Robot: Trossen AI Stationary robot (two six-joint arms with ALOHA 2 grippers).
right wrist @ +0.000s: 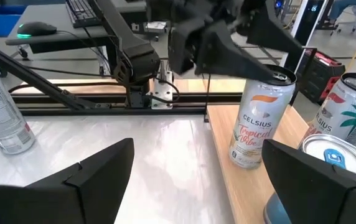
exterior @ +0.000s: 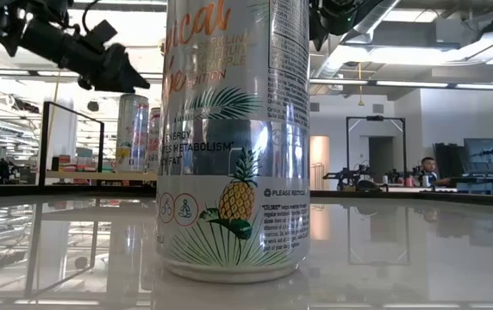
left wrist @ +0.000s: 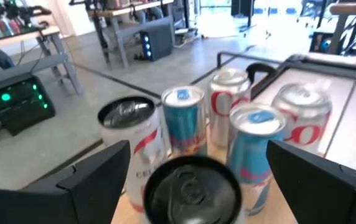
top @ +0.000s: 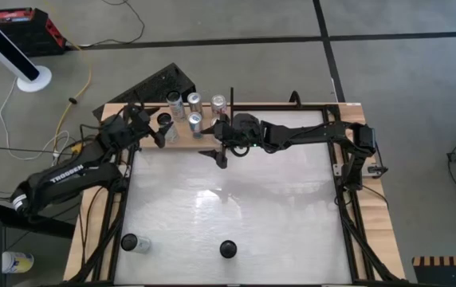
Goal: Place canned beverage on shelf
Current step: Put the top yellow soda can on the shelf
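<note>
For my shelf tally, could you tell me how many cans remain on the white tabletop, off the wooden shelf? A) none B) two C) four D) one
B: in the high view, one can and a second can stand on the near part of the white tabletop, apart from the shelf.

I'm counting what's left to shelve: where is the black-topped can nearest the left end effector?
In the high view, the black-topped can stands at the shelf's left end, under the open left end effector.

Pale wood shelf [top: 182, 137]; glossy white tabletop [top: 236, 207]
</note>
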